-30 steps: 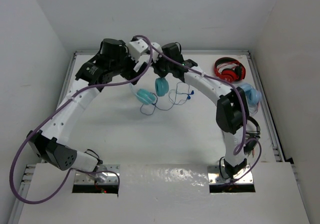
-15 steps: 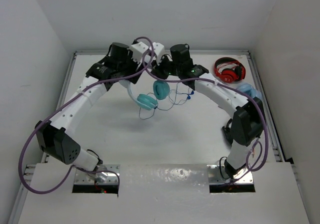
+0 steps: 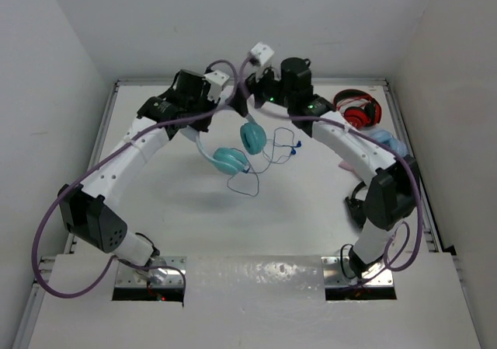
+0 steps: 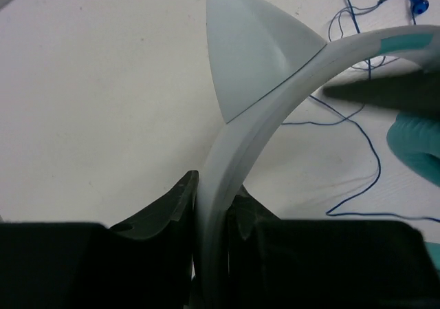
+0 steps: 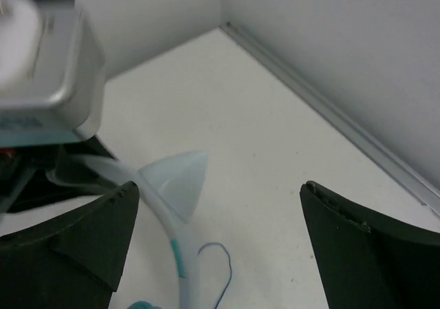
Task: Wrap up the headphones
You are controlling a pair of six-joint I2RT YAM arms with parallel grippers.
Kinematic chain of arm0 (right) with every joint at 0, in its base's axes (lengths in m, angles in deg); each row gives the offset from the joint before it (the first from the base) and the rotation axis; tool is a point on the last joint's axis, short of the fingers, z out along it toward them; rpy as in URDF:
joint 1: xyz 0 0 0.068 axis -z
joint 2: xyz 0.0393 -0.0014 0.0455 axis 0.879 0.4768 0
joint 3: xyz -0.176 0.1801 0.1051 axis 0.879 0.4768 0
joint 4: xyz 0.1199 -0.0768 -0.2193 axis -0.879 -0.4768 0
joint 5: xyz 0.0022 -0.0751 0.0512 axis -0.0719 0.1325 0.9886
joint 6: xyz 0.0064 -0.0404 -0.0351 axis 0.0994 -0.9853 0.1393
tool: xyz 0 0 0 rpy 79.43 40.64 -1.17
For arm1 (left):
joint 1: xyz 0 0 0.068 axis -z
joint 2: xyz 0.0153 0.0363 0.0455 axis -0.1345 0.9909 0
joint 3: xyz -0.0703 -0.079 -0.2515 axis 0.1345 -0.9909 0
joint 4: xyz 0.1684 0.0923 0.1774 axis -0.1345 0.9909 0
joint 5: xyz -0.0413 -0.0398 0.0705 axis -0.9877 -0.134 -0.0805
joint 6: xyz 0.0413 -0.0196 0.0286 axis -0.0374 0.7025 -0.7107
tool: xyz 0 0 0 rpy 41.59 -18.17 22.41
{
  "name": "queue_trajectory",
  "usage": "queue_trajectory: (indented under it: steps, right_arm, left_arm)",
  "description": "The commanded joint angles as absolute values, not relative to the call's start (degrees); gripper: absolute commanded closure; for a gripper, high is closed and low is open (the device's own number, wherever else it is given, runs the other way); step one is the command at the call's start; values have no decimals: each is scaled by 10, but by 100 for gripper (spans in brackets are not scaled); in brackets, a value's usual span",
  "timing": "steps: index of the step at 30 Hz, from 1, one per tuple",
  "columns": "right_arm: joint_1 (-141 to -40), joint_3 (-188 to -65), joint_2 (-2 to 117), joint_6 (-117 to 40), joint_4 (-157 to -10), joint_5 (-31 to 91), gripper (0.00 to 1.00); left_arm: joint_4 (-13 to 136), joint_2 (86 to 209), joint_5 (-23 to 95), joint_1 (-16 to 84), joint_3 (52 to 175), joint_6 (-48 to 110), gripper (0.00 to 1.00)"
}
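Note:
The headphones hang above the table at the back. Their two teal ear cups (image 3: 231, 160) (image 3: 252, 137) sit under a pale headband (image 4: 237, 144) with an ear-like point (image 4: 247, 54). My left gripper (image 3: 208, 116) (image 4: 213, 209) is shut on the headband, one jaw pressed to each side. The thin dark blue cable (image 3: 250, 180) (image 4: 361, 154) trails loose onto the table and ends in a blue plug (image 4: 417, 6). My right gripper (image 3: 250, 99) (image 5: 218, 187) stands wide open just right of the headband. The point (image 5: 175, 182) shows below, between its fingers, which touch nothing.
Red headphones (image 3: 357, 108) lie at the back right corner. Paler blue headphones (image 3: 388, 143) lie just in front of them, partly under the right arm. A dark object (image 3: 359, 201) sits by the right arm's elbow. The raised table rim (image 3: 404, 155) and white walls close in the area.
My left gripper has closed on the headband. My right gripper has let go, opened wide and moved up. The headphones shifted slightly forward and right.

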State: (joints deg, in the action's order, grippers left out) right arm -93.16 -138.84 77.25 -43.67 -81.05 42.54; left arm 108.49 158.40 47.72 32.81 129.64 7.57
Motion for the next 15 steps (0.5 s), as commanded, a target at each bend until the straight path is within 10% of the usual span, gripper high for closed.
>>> queue_trajectory:
  steps: [1,11,12,15]
  right_arm:
    - [-848,-1415,701,-250,-653,477,1]
    - [-740,-1159,537,-71,-345,568,1]
    - [-737,-1098,529,-77,-323,587,6]
    - [-750,-1032,522,-142,-400,599,72]
  left_arm:
    - [1085,1574,481,324,1332,145,100]
    - [1094,1607,433,260,1463,222,100]
    - [1091,1608,429,258,1476,221,100]
    - [1088,1617,425,256,1522,223,100]
